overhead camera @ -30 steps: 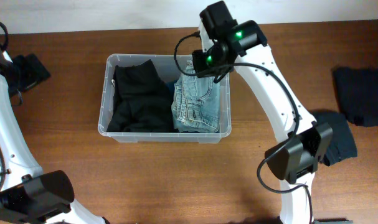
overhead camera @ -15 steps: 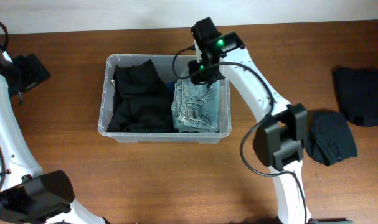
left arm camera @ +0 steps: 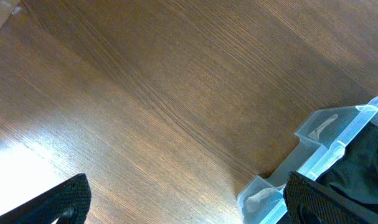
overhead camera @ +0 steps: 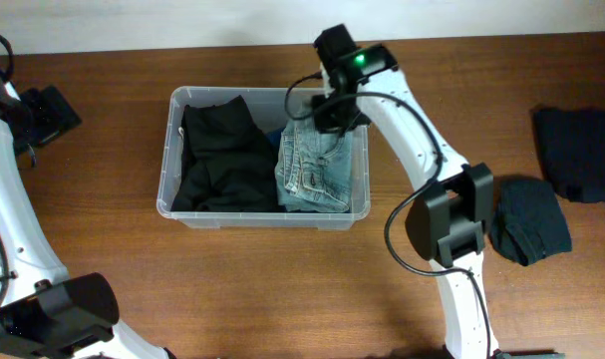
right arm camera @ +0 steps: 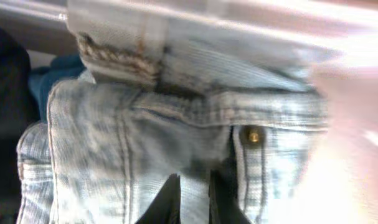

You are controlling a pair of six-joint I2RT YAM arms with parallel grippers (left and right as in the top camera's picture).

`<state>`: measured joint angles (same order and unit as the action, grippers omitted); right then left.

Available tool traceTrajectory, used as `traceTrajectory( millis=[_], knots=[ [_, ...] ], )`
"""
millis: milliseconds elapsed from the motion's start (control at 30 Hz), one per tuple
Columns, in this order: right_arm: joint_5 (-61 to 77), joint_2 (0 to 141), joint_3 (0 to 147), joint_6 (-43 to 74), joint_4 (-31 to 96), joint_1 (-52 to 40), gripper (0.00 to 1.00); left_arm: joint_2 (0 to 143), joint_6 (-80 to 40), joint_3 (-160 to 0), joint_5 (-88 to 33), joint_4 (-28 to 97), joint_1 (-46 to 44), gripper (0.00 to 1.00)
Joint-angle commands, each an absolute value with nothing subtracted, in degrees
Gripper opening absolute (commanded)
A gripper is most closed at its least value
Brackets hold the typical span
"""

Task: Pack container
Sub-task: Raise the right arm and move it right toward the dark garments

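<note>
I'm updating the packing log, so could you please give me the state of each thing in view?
container: open-topped, no lid, partly filled.
jeans: folded, in the container's right side.
black garment: crumpled, in its left side.
dark clothes: on the table, unpacked.
left gripper: open, empty.
right gripper: on the jeans, fingers close together, grip unclear.

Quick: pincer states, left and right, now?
Left pincer: open, empty.
Right pincer: nearly closed, at the jeans.
</note>
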<state>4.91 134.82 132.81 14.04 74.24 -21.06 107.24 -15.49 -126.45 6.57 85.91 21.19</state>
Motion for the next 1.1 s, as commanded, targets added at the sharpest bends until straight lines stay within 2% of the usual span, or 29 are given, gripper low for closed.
traceTrajectory(
  millis=[0,67,100,133,167,200,233,333,467,733,867,1067],
  knots=[
    [2.7,129.45,139.9,12.56,77.82,-18.96,0.12,105.84,-16.03,-127.07,6.42,85.8,21.28,0.99],
    [2.28,128.09,143.7,12.45,81.58,-18.24,0.15,105.84,-16.03,-127.07,6.42,85.8,21.28,0.99],
    [1.78,127.37,145.77,12.51,83.92,-17.78,0.24,105.84,-16.03,-127.07,6.42,85.8,21.28,0.99],
    [1.15,126.85,147.5,13.04,85.84,-17.19,0.45,105.84,-16.03,-127.07,6.42,85.8,21.28,0.99],
    [0.05,126.3,149.32,14.09,87.99,-16.4,0.73,105.84,-16.03,-127.07,6.42,85.8,21.28,0.99],
    [-0.49,125.91,150.63,14.44,89.58,-15.59,0.81,105.84,-16.03,-127.07,6.42,85.8,21.28,0.99],
    [-0.54,125.49,151.72,14.41,90.98,-14.72,0.84,105.84,-16.03,-127.07,6.42,85.8,21.28,0.99],
    [-0.51,123.81,153.14,14.41,94.5,-11.68,0.87,105.84,-16.03,-127.07,6.42,85.8,21.28,0.99],
    [1.19,120.88,152.7,15.27,97.34,-6.48,0.99,105.82,-16.03,-127.07,6.42,85.8,21.28,0.99],
    [11.2,112.84,150.87,16.99,97.34,2.79,0.98,105.84,-16.03,-127.07,6.42,85.8,21.28,0.99],
    [8.32,104.57,143.39,16.88,97.34,7.11,0.98,105.84,-16.03,-127.07,6.42,85.8,21.28,0.99],
    [0.64,90.04,121.73,16.78,97.14,16.6,0.99,105.82,-16.03,-127.07,6.42,85.8,21.28,0.99]
  ],
)
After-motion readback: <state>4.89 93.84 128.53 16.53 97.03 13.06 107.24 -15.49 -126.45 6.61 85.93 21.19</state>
